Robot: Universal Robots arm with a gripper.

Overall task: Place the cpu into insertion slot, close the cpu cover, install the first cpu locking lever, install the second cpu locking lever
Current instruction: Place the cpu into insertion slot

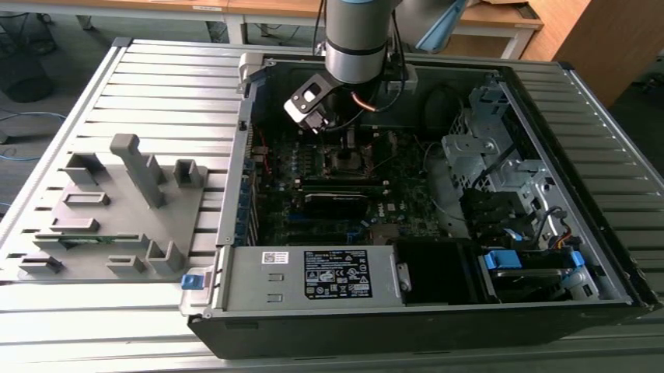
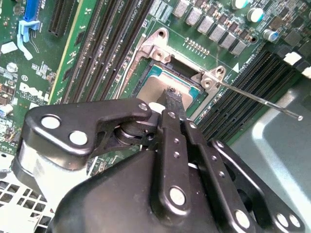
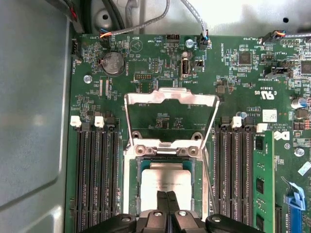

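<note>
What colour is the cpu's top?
The cpu is dull silvery grey, clearest in the first wrist view.

Hand (image 3: 164, 194) sits right over the cpu (image 3: 165, 177), fingers pressed together, so that gap's taken. Cpu cover (image 3: 170, 97) stands flipped up just beyond the insertion slot (image 3: 130, 174), and a thin lever (image 2: 262, 101) juts out beside it. Memory slots (image 3: 95, 170) wall both flanks. Exterior view: the case (image 1: 236, 194) lies open on top, drive cage (image 1: 487, 155) crowding the exterior view's right.

Dull grey cpu (image 3: 167, 177), silvery cpu cover (image 3: 170, 98), green circuit board (image 3: 146, 63), black jaws.
</note>
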